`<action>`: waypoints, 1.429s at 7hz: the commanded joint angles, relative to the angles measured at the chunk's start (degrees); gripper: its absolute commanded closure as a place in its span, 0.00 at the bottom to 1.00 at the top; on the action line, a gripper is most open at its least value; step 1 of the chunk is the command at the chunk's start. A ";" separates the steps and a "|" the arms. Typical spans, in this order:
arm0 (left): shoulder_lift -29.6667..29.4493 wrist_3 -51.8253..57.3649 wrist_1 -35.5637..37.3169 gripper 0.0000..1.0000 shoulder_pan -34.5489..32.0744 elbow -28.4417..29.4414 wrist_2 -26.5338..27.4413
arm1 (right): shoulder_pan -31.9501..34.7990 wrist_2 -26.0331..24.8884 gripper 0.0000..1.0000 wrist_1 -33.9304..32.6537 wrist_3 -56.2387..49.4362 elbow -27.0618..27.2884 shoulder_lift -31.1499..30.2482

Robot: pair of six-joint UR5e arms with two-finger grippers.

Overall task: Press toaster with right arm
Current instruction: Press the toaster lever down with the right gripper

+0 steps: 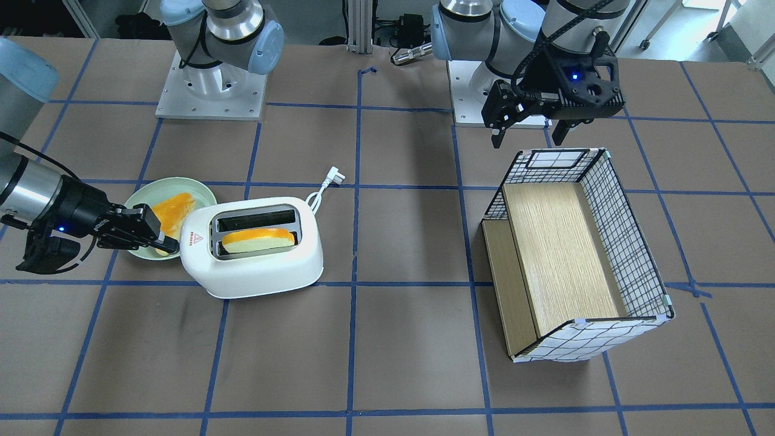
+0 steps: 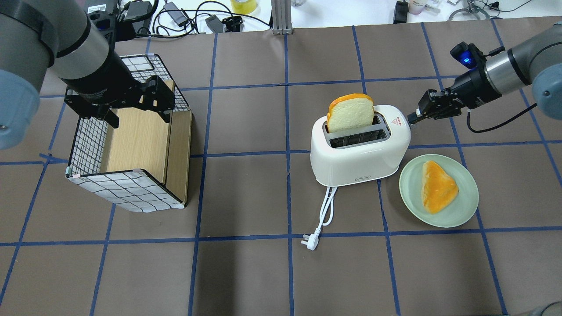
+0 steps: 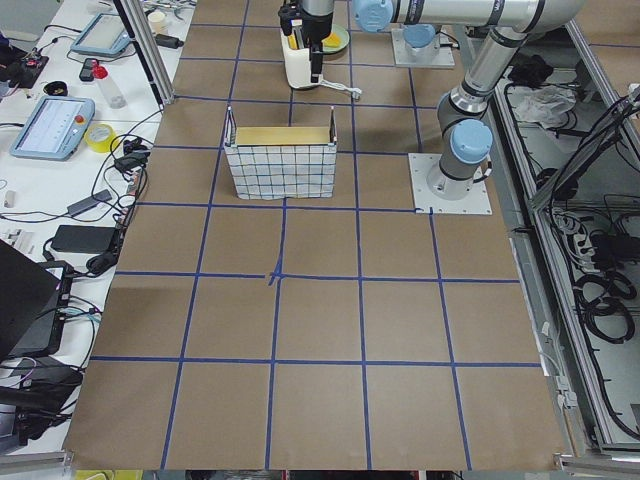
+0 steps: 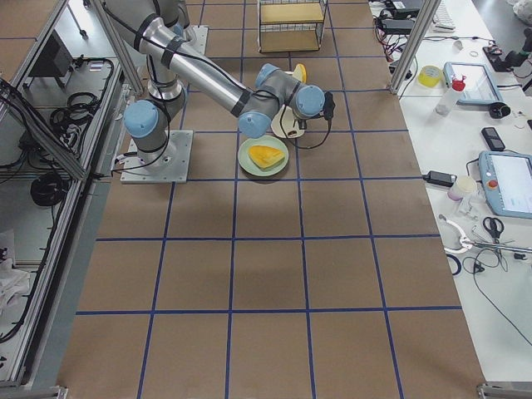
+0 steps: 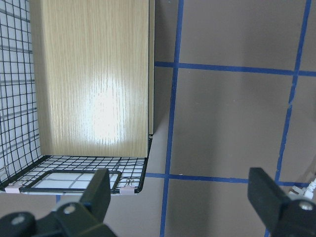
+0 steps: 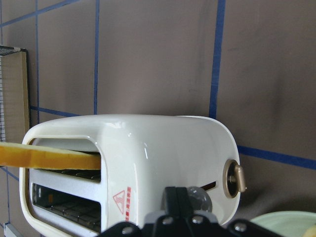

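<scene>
The white toaster (image 2: 360, 153) stands right of the table's middle, with a slice of bread (image 2: 350, 113) sticking up from its far slot. My right gripper (image 2: 412, 117) is shut, with its tips at the toaster's right end, by the red triangle sticker. In the right wrist view the gripper (image 6: 180, 197) sits against the toaster (image 6: 163, 143) at the lever slot, next to the gold knob (image 6: 236, 178). In the front view the gripper (image 1: 169, 245) touches the toaster's (image 1: 254, 260) end. My left gripper (image 2: 138, 117) is open and empty above the basket.
A wire basket (image 2: 127, 188) with a wooden insert stands on the left. A green plate (image 2: 461, 210) with a toast slice (image 2: 437, 186) lies beside the toaster, under my right arm. The white cord and plug (image 2: 311, 242) trail toward the robot.
</scene>
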 commanded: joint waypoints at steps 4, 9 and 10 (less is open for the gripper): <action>0.00 0.00 0.00 0.00 0.09 0.00 -0.07 | 0.00 -1.22 1.00 -0.01 0.50 0.72 1.03; 0.00 0.00 0.00 0.00 0.00 0.00 0.02 | 0.00 -5.97 1.00 -0.45 1.99 0.72 3.40; 0.00 0.00 0.00 0.00 0.00 0.00 -0.07 | 0.00 -7.19 1.00 -0.98 2.08 0.72 3.84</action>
